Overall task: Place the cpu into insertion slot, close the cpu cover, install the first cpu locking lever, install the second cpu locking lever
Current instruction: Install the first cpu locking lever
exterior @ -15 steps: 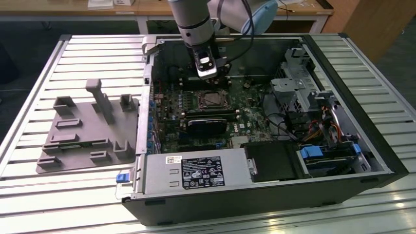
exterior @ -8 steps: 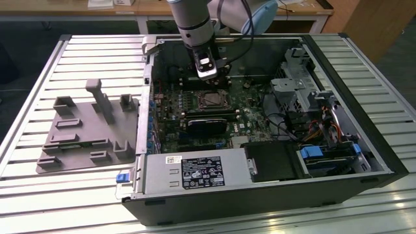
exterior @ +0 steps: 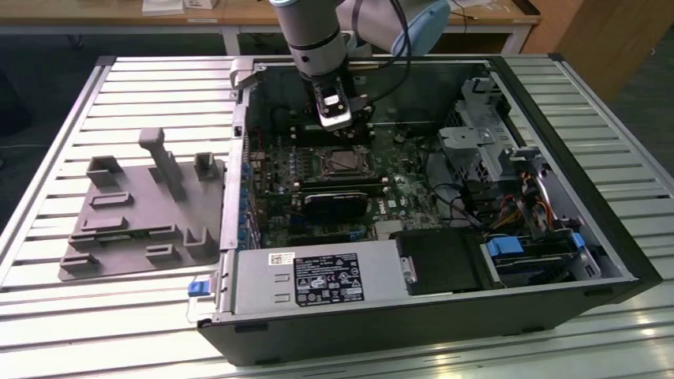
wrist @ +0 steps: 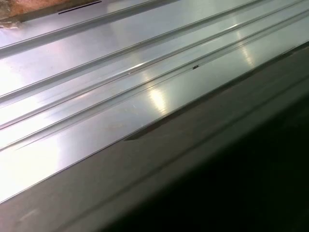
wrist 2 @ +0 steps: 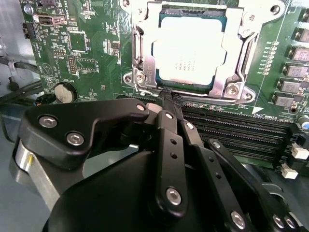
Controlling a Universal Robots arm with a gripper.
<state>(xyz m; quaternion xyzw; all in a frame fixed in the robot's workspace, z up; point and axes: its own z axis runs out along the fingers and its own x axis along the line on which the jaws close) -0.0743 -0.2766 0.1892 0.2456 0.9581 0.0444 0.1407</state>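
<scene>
The cpu [wrist 2: 189, 47], a flat square with a pale metal top, lies in the insertion slot [wrist 2: 164, 19]. The silvery cpu cover [wrist 2: 237, 58] lies flat around it, and the chip shows through its window. A thin metal lever [wrist 2: 136, 48] runs along one side of the cover and another lever [wrist 2: 252, 41] along the opposite side. My gripper [wrist 2: 169, 95] is black, its fingers are shut together with nothing between them, and the tips sit at the edge of the cover. In the exterior view the gripper [exterior: 339, 126] hangs just behind the socket [exterior: 342, 162] inside the open computer case.
The open computer case [exterior: 589, 260] lies on a slatted metal table [wrist: 120, 96]. Long black memory slots [wrist 2: 241, 130] run beside the socket. A black card [exterior: 337, 201], cables [exterior: 495, 205] and drive bays fill the case. A grey fixture plate [exterior: 137, 213] stands at the exterior view's left.
</scene>
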